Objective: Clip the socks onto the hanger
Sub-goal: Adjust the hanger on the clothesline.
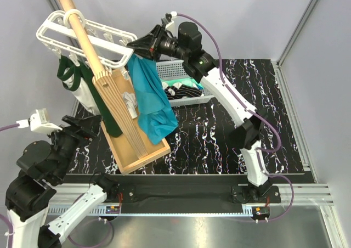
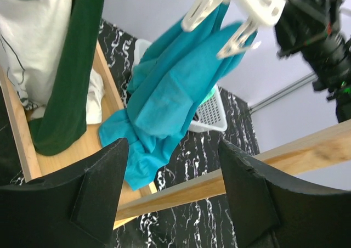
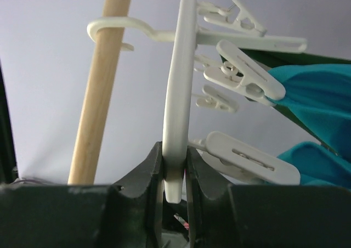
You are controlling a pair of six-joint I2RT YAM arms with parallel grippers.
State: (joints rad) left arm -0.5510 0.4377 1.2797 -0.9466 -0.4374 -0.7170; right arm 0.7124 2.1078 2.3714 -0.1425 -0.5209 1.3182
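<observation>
The white hanger [image 1: 82,34] hangs by its hook loop on the wooden pole [image 1: 82,34] at upper left. My right gripper [image 1: 136,46] is shut on the hanger's right frame edge [image 3: 176,149]; its clips [image 3: 249,157] show beside it. Socks [image 1: 184,89], black, white and striped, lie in the grey mesh basket [image 1: 170,69]. My left gripper [image 1: 90,124] is open and empty, low beside the wooden stand, its fingers [image 2: 104,193] framing the stand's edge and the teal cloth [image 2: 170,100].
A large teal cloth [image 1: 151,97] and a long dark green garment [image 1: 104,105] hang from the hanger's clips. The slatted wooden stand [image 1: 134,138] sits on the black marbled table [image 1: 219,144]. A white printed garment [image 2: 33,45] hangs by the green one.
</observation>
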